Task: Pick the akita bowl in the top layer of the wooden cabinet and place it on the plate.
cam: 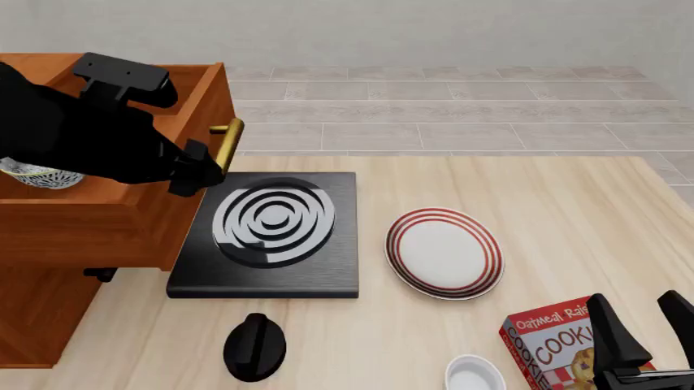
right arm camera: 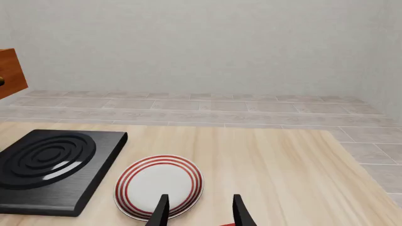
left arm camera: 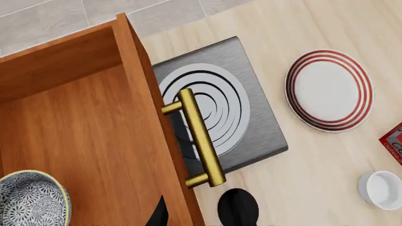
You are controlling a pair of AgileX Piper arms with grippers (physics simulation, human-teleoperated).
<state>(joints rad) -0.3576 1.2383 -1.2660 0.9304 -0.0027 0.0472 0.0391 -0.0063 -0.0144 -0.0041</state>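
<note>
Firstly, left fingers: hidden behind the black left arm [cam: 87, 134] in the front view, and in the left wrist view only a dark sliver shows at the frame edge, so whether they are parted or closed cannot be told.
Right fingers: the right gripper [right arm camera: 198, 212] has its two black fingers spread apart with nothing between them, low at the near right of the table.
Akita bowl: the small round dark bowl with white net pattern [left arm camera: 31, 197] sits inside the pulled-out top drawer, near one corner, apart from the arm.
Top layer: the reddish-brown wooden drawer with a brass bar handle [left arm camera: 94, 136] stands open, its handle overhanging the stove's edge.
Wooden cabinet: the large reddish-brown cabinet [cam: 49, 301] is at the table's left.
Stove: the black square stove with white rings [cam: 271, 227] lies just beside the cabinet.
Plate: the round white plate with red rings [cam: 444, 252] lies bare, right of the stove.
Near edge: a black round knob [cam: 255, 348], a plain white small bowl [cam: 475, 375] and a red cookie box [cam: 553, 345].
</note>
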